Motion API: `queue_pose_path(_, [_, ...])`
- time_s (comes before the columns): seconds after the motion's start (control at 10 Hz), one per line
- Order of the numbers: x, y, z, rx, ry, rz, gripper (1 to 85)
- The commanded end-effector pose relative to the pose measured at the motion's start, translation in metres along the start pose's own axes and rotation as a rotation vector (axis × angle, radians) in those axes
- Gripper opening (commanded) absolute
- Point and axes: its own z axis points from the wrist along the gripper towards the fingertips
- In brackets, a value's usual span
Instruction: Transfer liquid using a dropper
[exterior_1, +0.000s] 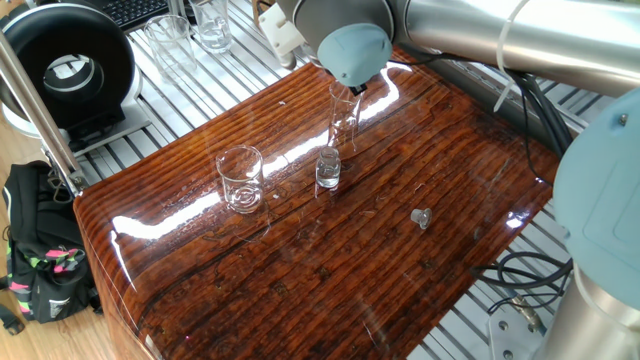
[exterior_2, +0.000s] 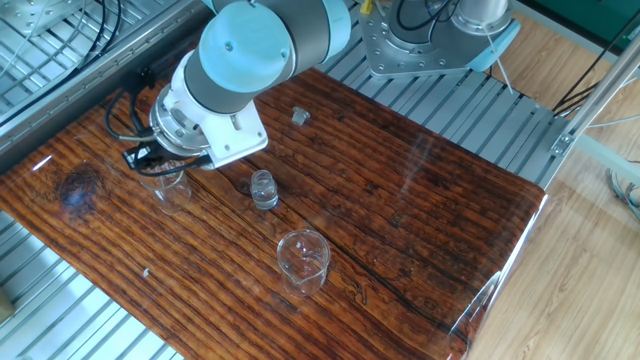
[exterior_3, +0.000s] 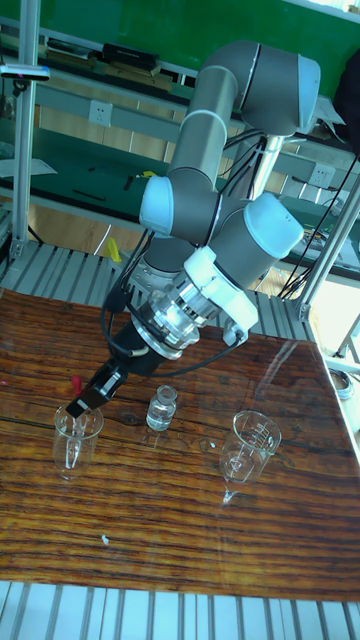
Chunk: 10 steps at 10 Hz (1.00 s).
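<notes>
The dropper hangs with its red bulb just above the rim of a tall glass cylinder, and its thin clear tube reaches down inside the glass. The gripper is closed on the dropper right at the bulb, tilted down toward the cylinder's mouth from the arm above. In one table view the arm's wrist covers the gripper, and the grip shows clearly only in the tall view. The liquid cannot be made out through the glass.

The cylinder stands upright near the far edge of the wooden table in one fixed view, close under the wrist. Just beside it, toward the middle of the table, stands a small vial. A wider beaker stands apart from the vial, nearer the table's left edge in that view. A small grey cap lies alone toward the right edge, well apart from the glassware. Off the table, beyond its far left corner, more glassware stands on the metal bench.
</notes>
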Motion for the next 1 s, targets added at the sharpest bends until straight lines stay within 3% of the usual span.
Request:
queue_pose_path(0.0, [-0.0015, 0.0023, -0.0006, -0.012, -0.015, 0.014, 2.3])
queue_pose_path(0.9, [-0.0055, 0.0041, 0.0013, -0.016, -0.026, 0.022, 2.3])
